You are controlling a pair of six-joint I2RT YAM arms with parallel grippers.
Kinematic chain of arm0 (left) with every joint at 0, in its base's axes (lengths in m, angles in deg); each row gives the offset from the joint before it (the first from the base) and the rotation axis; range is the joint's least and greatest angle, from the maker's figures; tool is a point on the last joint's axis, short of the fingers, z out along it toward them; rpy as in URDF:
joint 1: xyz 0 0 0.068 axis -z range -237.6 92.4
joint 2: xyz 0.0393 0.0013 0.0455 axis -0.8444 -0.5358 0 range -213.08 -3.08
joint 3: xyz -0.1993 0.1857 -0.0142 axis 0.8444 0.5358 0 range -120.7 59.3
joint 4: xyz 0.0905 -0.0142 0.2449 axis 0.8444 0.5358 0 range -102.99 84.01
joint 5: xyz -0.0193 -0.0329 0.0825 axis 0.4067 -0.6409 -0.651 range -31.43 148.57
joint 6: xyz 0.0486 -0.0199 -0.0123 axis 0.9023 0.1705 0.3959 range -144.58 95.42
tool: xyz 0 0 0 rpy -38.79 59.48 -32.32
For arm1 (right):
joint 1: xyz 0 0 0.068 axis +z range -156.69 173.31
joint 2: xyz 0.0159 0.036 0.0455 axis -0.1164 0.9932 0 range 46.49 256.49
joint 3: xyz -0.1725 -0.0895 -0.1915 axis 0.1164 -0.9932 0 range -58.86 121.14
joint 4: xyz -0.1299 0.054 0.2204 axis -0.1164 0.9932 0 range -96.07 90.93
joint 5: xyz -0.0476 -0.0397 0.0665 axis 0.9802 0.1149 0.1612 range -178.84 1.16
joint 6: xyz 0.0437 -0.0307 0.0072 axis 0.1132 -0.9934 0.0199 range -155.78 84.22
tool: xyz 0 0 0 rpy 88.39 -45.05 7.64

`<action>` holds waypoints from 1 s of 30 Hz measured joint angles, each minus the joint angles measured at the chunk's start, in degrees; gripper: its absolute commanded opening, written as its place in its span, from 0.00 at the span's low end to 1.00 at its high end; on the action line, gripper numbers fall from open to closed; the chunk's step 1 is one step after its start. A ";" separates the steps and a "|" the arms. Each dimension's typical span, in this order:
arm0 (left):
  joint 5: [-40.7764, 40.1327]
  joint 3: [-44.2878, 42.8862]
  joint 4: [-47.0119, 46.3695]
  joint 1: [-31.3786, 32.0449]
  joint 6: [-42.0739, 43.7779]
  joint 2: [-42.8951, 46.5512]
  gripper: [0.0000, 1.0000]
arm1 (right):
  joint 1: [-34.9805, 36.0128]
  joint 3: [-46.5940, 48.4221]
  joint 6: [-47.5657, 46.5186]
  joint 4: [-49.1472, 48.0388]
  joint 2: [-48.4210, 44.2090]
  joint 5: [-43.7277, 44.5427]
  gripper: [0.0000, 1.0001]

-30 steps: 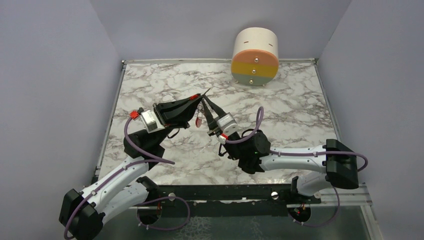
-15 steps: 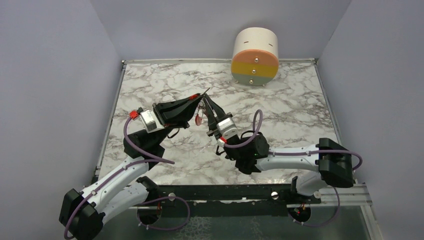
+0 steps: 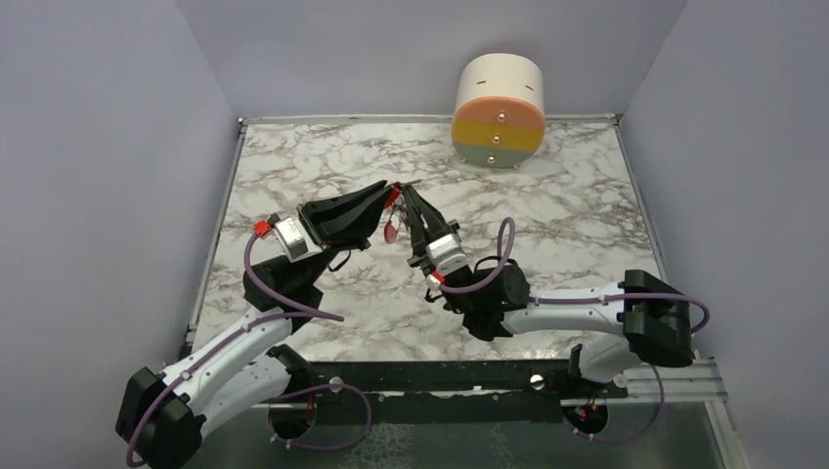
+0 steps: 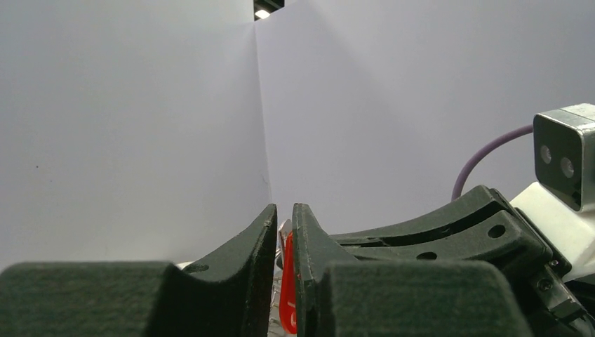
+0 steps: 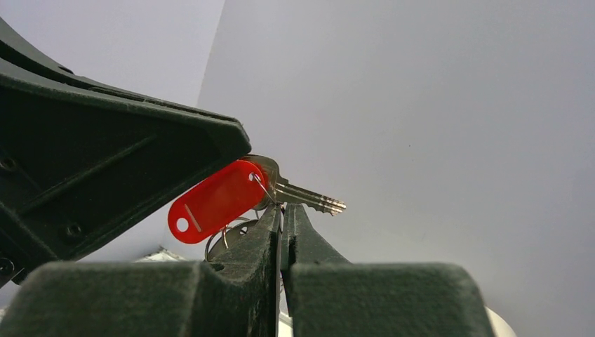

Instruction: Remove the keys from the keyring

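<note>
We are in a robotics lab cell: plain lilac walls box in a marble-patterned table, whose black rail carries the left arm and right arm.

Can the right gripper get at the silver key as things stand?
Likely yes, once it opens: the right gripper sits shut just below the key, whose blade juts out bare past the red tag. The left gripper crowds only the tag side.

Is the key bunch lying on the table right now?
No: the right wrist view shows the red tag and silver key up in the air at the tip of the right gripper, with only wall behind them.
</note>
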 measured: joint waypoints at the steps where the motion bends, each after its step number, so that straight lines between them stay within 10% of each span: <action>1: -0.35 0.09 -0.07 0.00 0.26 -0.02 0.21 | -0.02 -0.20 -0.02 0.00 -0.31 -0.07 0.01; 17: -3.06 -0.13 0.50 0.00 5.53 0.13 0.32 | 0.04 -1.66 -1.62 0.63 -2.89 -0.26 0.01; 30: 9.53 -14.67 26.93 0.00 12.46 3.28 0.57 | 0.35 -1.66 -2.16 1.95 -3.50 -0.26 0.01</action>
